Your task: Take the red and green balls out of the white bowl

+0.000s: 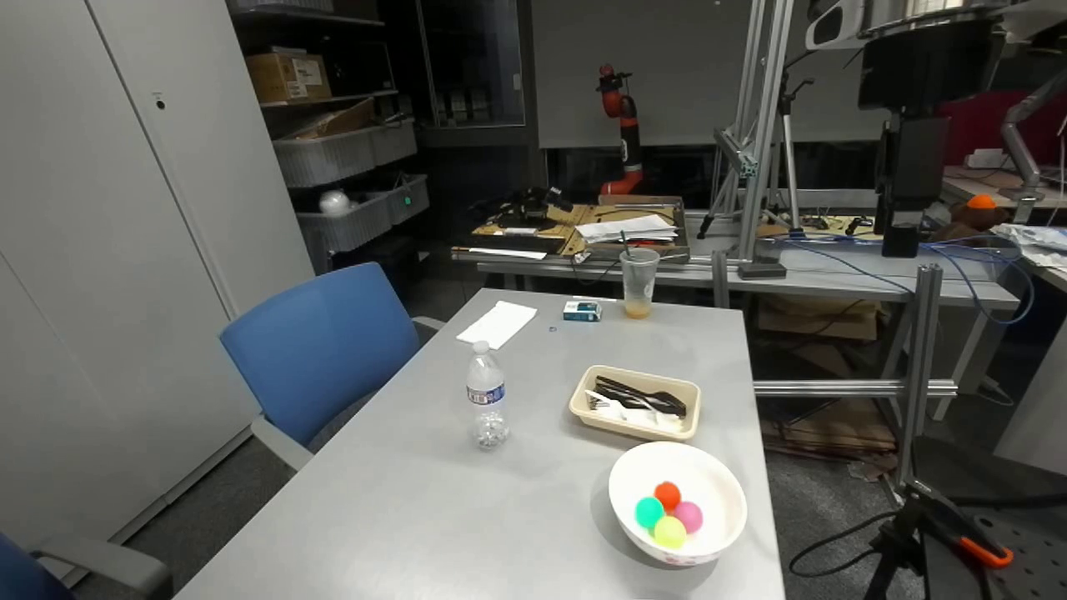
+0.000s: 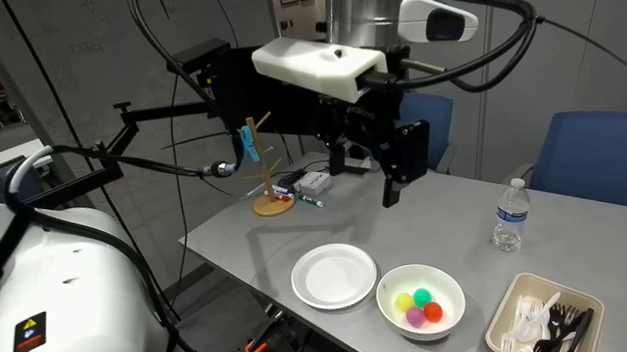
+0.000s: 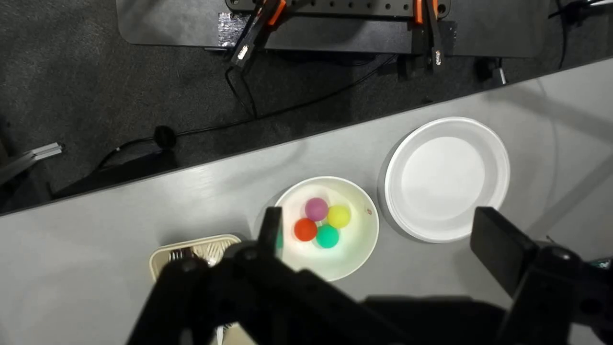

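Observation:
The white bowl (image 1: 718, 492) stands on the grey table and shows in both exterior views (image 2: 451, 291) and in the wrist view (image 3: 357, 242). The red ball (image 1: 667, 495) (image 2: 433, 311) (image 3: 305, 229) and the green ball (image 1: 649, 512) (image 2: 422, 297) (image 3: 327, 236) lie inside it, side by side, with a yellow ball (image 3: 338, 216) and a pink ball (image 3: 316, 209). My gripper (image 3: 377, 215) is open and empty, well above the table. In the wrist view its left finger overlaps the bowl's edge. The gripper also shows in both exterior views (image 2: 368, 184) (image 1: 900, 242).
A white plate (image 2: 334, 276) (image 3: 448, 179) stands beside the bowl. A beige utensil tray (image 1: 575, 404) (image 2: 495, 334) lies on the bowl's opposite side. A water bottle (image 1: 486, 400) (image 2: 511, 216) stands upright. A wooden stand (image 2: 273, 204) with markers is at the table's far end in an exterior view.

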You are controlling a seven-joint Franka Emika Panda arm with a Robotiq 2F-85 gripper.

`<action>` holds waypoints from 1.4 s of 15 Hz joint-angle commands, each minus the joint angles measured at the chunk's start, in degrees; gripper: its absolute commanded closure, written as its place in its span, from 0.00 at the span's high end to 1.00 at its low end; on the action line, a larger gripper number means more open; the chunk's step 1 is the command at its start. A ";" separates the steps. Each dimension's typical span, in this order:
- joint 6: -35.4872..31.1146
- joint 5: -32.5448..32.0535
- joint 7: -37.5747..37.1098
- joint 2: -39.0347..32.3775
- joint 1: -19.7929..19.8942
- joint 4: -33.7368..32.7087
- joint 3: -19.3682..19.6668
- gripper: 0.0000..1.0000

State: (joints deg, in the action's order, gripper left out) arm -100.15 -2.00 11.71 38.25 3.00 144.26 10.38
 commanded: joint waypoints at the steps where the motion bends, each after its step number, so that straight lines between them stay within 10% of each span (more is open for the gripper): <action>1: 0.09 0.28 0.28 -0.09 0.56 -0.10 -0.45 1.00; 21: -4.41 -1.11 0.13 0.35 0.91 0.80 -0.89 1.00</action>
State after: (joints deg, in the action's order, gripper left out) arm -102.28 -2.20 11.78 38.21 3.00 144.44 10.35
